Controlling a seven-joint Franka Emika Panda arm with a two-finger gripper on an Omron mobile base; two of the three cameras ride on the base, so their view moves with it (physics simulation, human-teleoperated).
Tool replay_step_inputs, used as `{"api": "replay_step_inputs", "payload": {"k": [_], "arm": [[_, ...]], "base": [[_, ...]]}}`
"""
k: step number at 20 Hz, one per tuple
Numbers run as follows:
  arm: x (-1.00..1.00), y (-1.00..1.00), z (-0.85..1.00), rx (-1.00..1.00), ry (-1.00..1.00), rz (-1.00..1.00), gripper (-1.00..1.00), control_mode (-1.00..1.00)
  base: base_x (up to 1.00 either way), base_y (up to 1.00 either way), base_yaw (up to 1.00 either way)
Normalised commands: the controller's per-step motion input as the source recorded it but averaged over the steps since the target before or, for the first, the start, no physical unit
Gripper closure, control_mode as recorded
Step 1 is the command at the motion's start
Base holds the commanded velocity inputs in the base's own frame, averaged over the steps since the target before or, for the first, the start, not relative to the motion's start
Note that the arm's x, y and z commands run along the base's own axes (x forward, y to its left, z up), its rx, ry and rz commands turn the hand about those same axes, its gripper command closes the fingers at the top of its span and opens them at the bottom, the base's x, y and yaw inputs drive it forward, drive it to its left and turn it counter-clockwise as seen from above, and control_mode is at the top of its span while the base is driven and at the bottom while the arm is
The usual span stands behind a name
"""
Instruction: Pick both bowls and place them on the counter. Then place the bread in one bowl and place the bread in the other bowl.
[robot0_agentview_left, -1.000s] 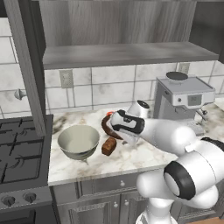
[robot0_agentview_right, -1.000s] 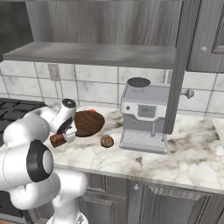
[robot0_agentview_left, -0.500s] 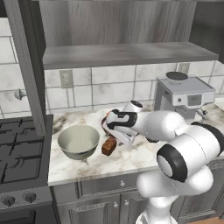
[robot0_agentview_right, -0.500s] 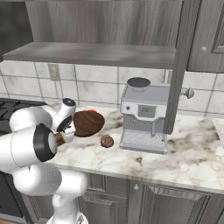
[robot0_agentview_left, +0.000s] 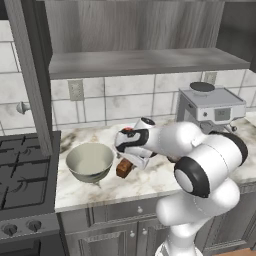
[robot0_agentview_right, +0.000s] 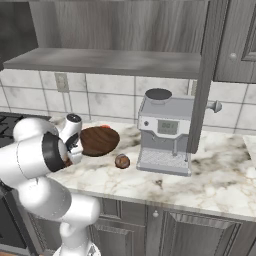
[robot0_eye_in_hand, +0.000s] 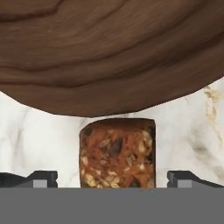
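wooden bowl (robot0_eye_in_hand: 109, 52) close past bread (robot0_eye_in_hand: 117, 153), marble (robot0_eye_in_hand: 39, 140) free beside

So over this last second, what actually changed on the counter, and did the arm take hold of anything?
The arm swung in and lowered, bringing the gripper down over the bread slice, which now sits between its open fingers. Nothing has been gripped or let go yet. The cream bowl, the wooden bowl, the small round bread and the coffee machine stayed where they were on the counter.
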Motion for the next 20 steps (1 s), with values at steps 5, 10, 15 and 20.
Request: {"api": "replay_step_inputs", "payload": {"k": [5, 10, 15, 20], "arm": [[0.04, 0.05, -0.27, -0.05, 0.04, 0.00, -1.00, -1.00], [0.08, 0.01, -0.20, -0.04, 0.01, 0.00, -1.00, -1.00], [0.02, 0.03, -0.22, -0.03, 0.00, 0.00, -1.00, -1.00], [-0.04, 0.08, -0.24, -0.05, 0.00, 0.00, 1.00, -1.00]], "base": [[0.00, 0.00, 0.00], [0.00, 0.00, 0.00], [0.00, 0.00, 0.00], [0.00, 0.00, 0.00]]}}
